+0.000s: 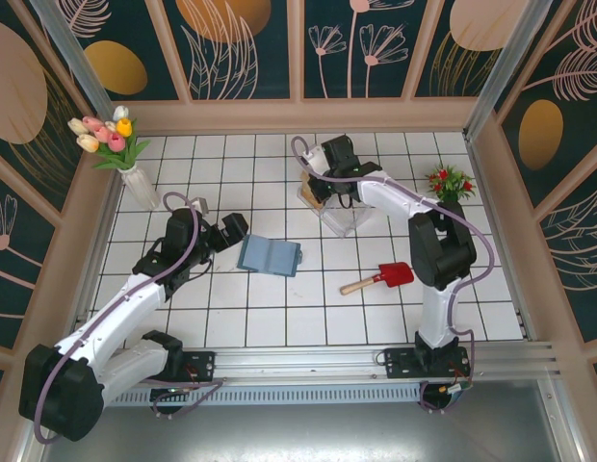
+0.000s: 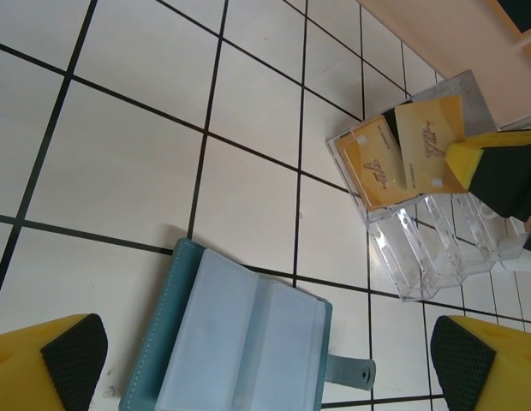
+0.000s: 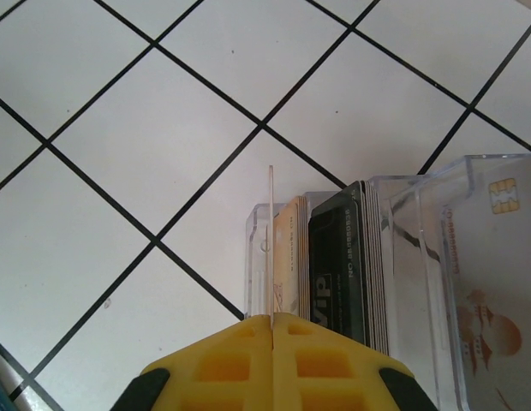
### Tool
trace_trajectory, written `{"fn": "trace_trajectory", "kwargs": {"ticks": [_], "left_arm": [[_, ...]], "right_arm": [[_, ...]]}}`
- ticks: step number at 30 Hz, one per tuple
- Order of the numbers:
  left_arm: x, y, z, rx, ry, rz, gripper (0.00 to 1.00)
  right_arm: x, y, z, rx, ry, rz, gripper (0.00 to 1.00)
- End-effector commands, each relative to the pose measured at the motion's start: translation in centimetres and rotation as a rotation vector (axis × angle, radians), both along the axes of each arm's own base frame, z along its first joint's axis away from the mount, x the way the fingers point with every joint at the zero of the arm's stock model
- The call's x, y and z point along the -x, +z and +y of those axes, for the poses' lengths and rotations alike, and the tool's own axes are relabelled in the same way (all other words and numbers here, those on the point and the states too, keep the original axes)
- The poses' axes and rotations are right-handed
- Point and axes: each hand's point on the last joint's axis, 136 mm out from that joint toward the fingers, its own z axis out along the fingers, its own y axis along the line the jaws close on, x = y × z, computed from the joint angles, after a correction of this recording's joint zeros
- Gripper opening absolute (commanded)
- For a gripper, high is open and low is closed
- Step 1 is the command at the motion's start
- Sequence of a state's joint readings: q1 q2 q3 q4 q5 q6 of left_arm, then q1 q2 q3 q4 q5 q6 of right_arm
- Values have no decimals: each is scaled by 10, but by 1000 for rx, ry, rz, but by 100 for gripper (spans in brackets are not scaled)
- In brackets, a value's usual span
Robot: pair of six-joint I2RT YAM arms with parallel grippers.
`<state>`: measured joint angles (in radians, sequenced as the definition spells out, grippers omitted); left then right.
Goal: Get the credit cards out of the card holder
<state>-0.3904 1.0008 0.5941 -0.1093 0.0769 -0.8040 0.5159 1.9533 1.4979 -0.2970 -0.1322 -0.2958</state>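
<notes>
Left jaws gape wide above card holder [image 2: 235,342], right jaws pinch card [image 2: 424,141] edge-on over box [image 2: 428,257]

The black card [image 3: 338,257] standing in the clear plastic box [image 3: 420,218] has the white letters "VIP" near its bottom. A line of tiny print sits above them, too small to read. Each tan card [image 2: 428,141] has a curly dark mark that cannot be read.
</notes>
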Motion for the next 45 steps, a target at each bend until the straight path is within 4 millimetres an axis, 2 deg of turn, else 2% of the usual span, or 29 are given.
{"fn": "trace_trajectory", "kwargs": {"ticks": [1, 17, 32, 37, 42, 45], "left_arm": [[-5, 1, 1, 4, 13, -24, 98], [-8, -14, -3, 5, -1, 11, 99], [-7, -20, -1, -3, 13, 19, 99], [-6, -21, 0, -3, 16, 22, 98], [-6, -21, -1, -2, 12, 24, 98], [-7, -22, -2, -2, 7, 30, 98]], "right_arm": [[-1, -4, 2, 4, 28, 18, 0], [11, -32, -11, 52, 6, 105, 0], [2, -48, -12, 78, -26, 127, 0], [-1, -46, -11, 67, -43, 128, 7], [-4, -32, -8, 3, -82, 155, 22], [-7, -24, -9, -31, -115, 168, 25]]}}
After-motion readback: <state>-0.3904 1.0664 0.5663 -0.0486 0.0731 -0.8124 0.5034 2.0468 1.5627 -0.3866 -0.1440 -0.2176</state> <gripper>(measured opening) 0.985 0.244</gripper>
